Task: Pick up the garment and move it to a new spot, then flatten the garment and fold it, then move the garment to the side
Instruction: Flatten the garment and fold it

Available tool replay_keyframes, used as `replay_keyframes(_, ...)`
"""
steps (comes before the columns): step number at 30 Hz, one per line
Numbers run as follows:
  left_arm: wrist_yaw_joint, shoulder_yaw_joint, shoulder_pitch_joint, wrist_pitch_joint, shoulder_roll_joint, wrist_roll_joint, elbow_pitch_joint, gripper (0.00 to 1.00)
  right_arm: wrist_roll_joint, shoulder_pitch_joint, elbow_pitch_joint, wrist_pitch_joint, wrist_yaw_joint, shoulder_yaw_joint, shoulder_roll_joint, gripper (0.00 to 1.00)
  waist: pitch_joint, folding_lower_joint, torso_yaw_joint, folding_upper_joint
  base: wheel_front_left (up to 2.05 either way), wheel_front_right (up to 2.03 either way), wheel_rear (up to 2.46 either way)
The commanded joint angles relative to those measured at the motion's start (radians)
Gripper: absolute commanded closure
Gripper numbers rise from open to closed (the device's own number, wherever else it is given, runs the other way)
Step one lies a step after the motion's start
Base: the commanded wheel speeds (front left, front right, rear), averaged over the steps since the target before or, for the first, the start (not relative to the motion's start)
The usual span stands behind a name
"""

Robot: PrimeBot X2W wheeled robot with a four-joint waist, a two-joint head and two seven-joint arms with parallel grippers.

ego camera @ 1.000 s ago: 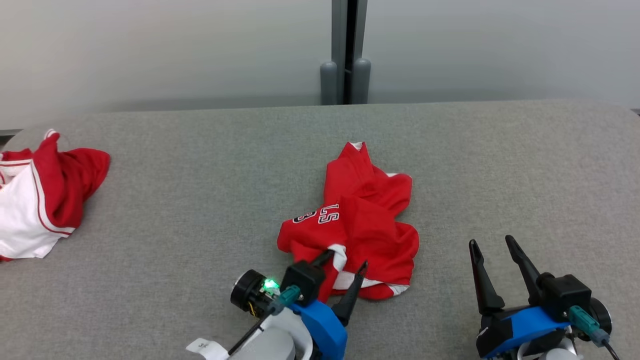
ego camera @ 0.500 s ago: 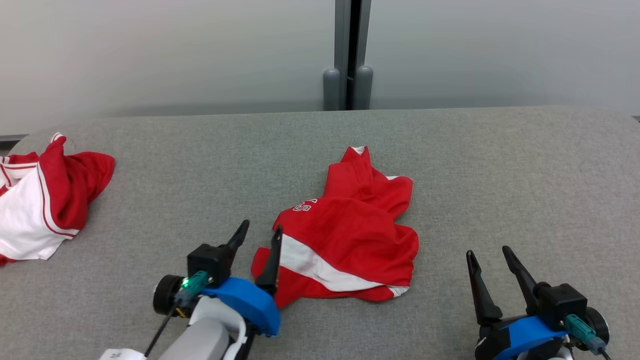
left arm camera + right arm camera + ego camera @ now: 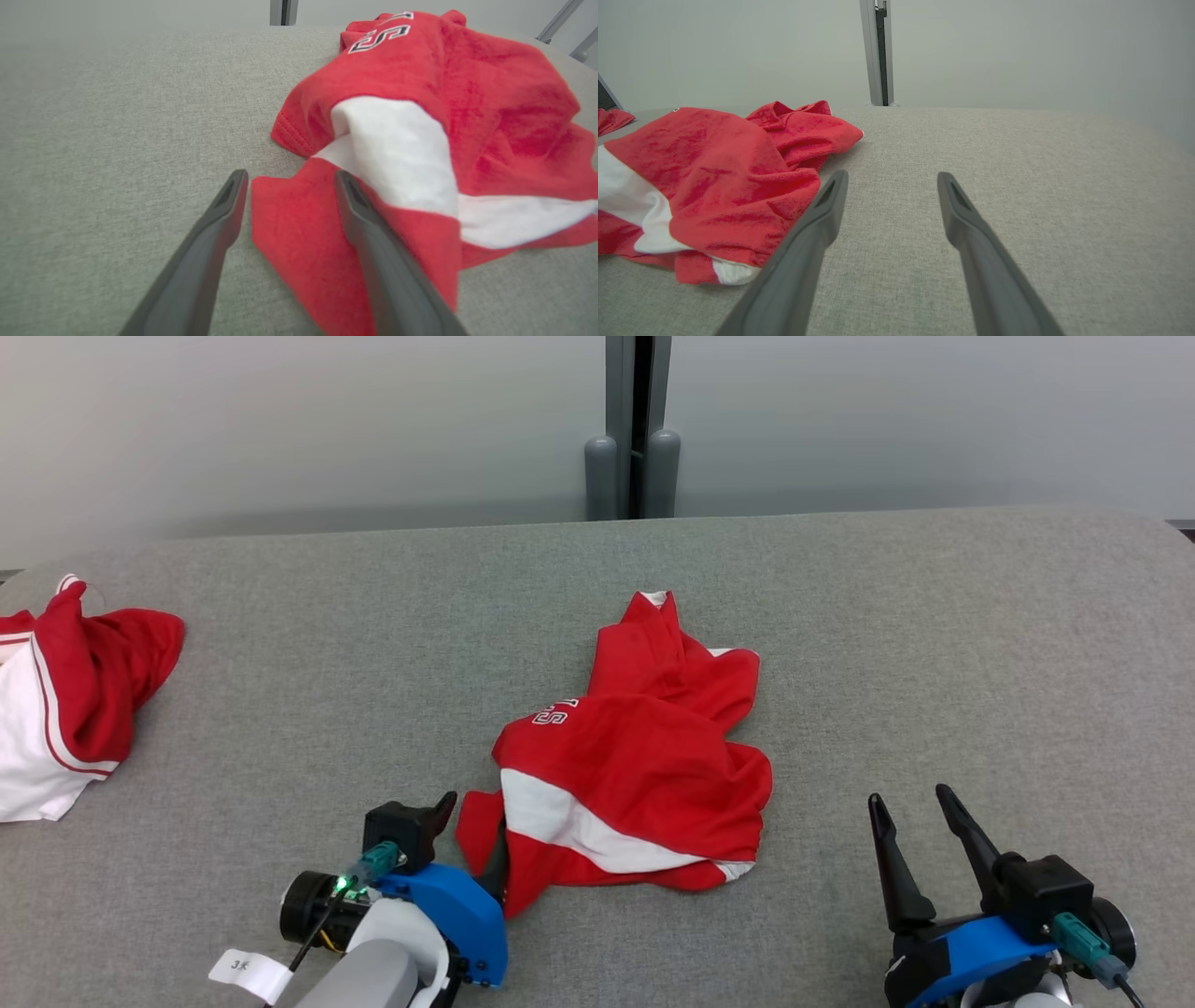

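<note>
crumpled red-and-white garment [image 3: 644,756] at centre of grey bench [image 3: 934,616], left tool [image 3: 292,177] spread open astride its near-left corner, right tool [image 3: 908,795] open and empty well apart on the right, 2nd jersey [image 3: 56,709] at left edge.

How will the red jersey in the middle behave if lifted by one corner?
The red jersey lies crumpled in soft folds, so it will probably hang limp when lifted. It looks thin, so likely light. On the textured grey surface, a push would probably bunch it.
</note>
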Motion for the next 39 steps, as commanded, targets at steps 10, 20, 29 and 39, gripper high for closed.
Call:
replay_keyframes(10,-0.004,-0.062,-0.039,0.081,-0.02,0.035,0.111,0.38,-0.007,-0.017,0.004,-0.001,0.0,-0.007,-0.002,0.0,0.008,0.0,-0.009,-0.0001,0.0,0.0,0.0)
replay_keyframes(20,0.031,-0.054,-0.074,0.021,-0.029,0.04,0.19,1.0,0.002,-0.016,0.006,-0.001,0.0,-0.013,-0.002,0.0,0.003,0.0,0.007,-0.0001,0.0,0.0,0.0)
replay_keyframes(29,0.102,0.08,-0.037,-0.076,0.008,-0.017,0.09,1.0,0.006,-0.001,0.007,-0.001,0.0,-0.024,-0.002,0.0,-0.015,0.0,0.038,-0.0001,0.0,0.0,0.0)
replay_keyframes(39,0.127,0.249,0.146,-0.08,-0.005,-0.082,-0.017,1.0,0.006,-0.006,0.012,-0.001,0.0,-0.028,-0.002,0.0,-0.012,0.0,0.056,-0.0001,0.0,0.0,0.0)
